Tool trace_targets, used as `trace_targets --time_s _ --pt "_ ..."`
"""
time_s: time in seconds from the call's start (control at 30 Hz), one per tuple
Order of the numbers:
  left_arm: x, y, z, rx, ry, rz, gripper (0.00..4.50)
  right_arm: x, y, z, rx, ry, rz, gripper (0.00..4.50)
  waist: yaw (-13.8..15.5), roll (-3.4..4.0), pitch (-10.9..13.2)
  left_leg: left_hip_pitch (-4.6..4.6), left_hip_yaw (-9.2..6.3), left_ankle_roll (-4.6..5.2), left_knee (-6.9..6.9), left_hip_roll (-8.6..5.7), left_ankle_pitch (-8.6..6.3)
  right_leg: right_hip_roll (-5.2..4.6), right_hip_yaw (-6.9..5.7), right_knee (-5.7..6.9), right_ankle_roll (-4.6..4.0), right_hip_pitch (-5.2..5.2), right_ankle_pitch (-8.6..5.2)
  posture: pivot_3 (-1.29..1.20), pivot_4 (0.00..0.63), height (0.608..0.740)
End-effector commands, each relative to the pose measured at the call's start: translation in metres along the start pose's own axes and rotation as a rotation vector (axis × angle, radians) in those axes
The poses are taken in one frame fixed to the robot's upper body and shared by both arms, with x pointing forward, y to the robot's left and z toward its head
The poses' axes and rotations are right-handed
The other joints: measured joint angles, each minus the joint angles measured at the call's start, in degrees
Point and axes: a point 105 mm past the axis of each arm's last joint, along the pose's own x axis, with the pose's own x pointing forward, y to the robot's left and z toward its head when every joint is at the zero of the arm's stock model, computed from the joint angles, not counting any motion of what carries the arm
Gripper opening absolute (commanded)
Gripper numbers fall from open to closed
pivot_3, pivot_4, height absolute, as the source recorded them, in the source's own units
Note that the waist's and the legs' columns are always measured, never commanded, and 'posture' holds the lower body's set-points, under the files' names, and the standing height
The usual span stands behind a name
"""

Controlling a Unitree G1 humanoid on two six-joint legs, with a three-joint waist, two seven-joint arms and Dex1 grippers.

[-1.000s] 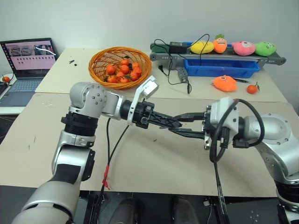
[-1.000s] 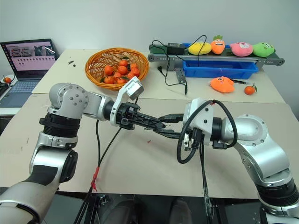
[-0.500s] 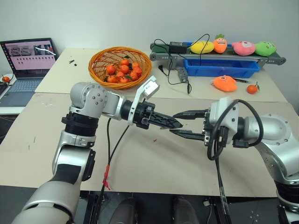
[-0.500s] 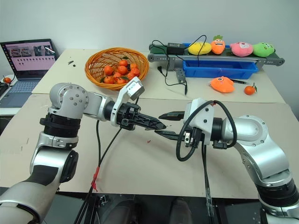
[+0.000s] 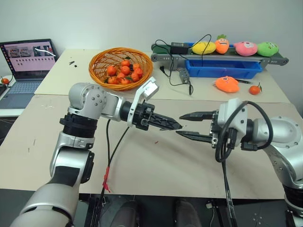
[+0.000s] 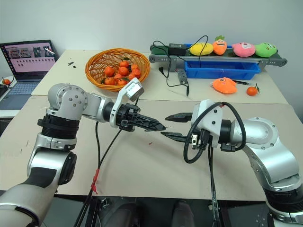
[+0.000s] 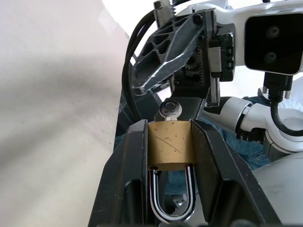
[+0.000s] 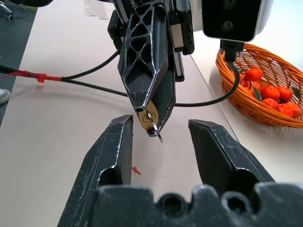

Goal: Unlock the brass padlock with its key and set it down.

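Brass padlock [image 7: 170, 144] sits clamped between the left pincer [image 7: 169, 142] fingers, body pinched on both narrow sides, silver shackle [image 7: 170, 198] hanging back toward the wrist and looking seated in the body, so it reads as not yet unlocked. Key [image 8: 154, 126] is in the keyhole, its round head [image 7: 170, 109] poking out of the padlock's front end beyond the fingertips; in the right wrist view the key hangs slightly askew from the brass face. Right pincer [image 5: 182, 124] faces it, fingers apart and holding nothing, tips just short of the key, one finger above and one below its line; no contact that I can see. Both pincers are held in the air above the counter [image 5: 161, 165], roughly level and pointing at each other near the middle. Progress judgement: padlock picked up, key inserted, turn apparently still to do; then the shackle has to pop open and the lock has to be set down. Next move probably needs the right fingers to close on the small key head and twist, tight margin given how tiny it is. Further out on the counter: orange basket of small oranges [image 5: 120, 67], blue tray [image 5: 222, 68] with plush toys [image 5: 234, 47] behind, laptop [image 5: 26, 64] at the far left.
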Motion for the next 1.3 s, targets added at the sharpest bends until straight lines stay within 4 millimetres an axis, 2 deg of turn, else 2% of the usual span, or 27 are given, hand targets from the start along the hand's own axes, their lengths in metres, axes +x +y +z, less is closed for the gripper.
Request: trace_targets --time_s 0.03,0.5,0.53,0.6,0.7,0.73,1.3 --pt "-0.0011 -0.0104 0.0083 0.057 -0.005 -0.021 0.84 -0.0043 -0.0009 0.0130 -0.055 -0.028 -0.011 2.28 0.00 0.00 0.00 0.00 0.00 0.00 0.00 0.00 0.00 0.00 0.00 0.00 0.00 0.00 0.00 0.00 0.150 0.740" --pt "0.0026 -0.0096 0.0094 0.067 -0.002 -0.031 0.84 -0.0008 0.0028 0.0156 -0.040 -0.043 0.001 2.28 0.02 0.00 0.00 0.00 0.00 0.00 0.00 0.00 0.00 0.00 0.00 0.00 0.00 0.00 0.00 0.00 0.150 0.740" --pt "0.0029 -0.0098 0.0095 0.068 -0.001 -0.032 0.84 -0.0006 0.0030 0.0158 -0.039 -0.044 0.001 1.78 0.02 0.00 0.00 0.00 0.00 0.00 0.00 0.00 0.00 0.00 0.00 0.00 0.00 0.00 0.00 0.00 0.150 0.740" --pt "0.0028 -0.0100 0.0093 0.069 0.000 -0.034 0.84 0.0000 0.0032 0.0161 -0.039 -0.045 0.001 1.38 0.02 0.00 0.00 0.00 0.00 0.01 0.00 0.00 0.00 0.00 0.00 0.00 0.00 0.00 0.00 0.00 0.150 0.740" --pt "0.0033 -0.0098 0.0088 0.069 0.001 -0.036 0.84 0.0006 0.0031 0.0164 -0.038 -0.046 0.001 0.33 0.02 0.00 0.00 0.00 0.00 0.01 0.00 0.00 0.00 0.00 0.00 0.00 0.00 0.00 0.00 0.00 0.150 0.740" --pt "0.0038 -0.0100 0.0085 0.069 0.003 -0.038 0.84 0.0005 0.0030 0.0166 -0.038 -0.046 0.000 0.23 0.02 0.00 0.00 0.01 0.00 0.01 0.00 0.00 0.00 0.00 0.01 0.00 0.00 0.01 0.00 0.00 0.150 0.740" --pt "0.0052 -0.0096 0.0084 0.076 0.009 -0.033 0.84 0.0002 0.0010 0.0157 -0.050 -0.038 -0.016 0.21 0.02 0.00 0.00 0.00 0.01 0.01 0.00 0.00 -0.01 0.00 0.01 0.00 0.00 0.00 0.00 0.00 0.150 0.740"
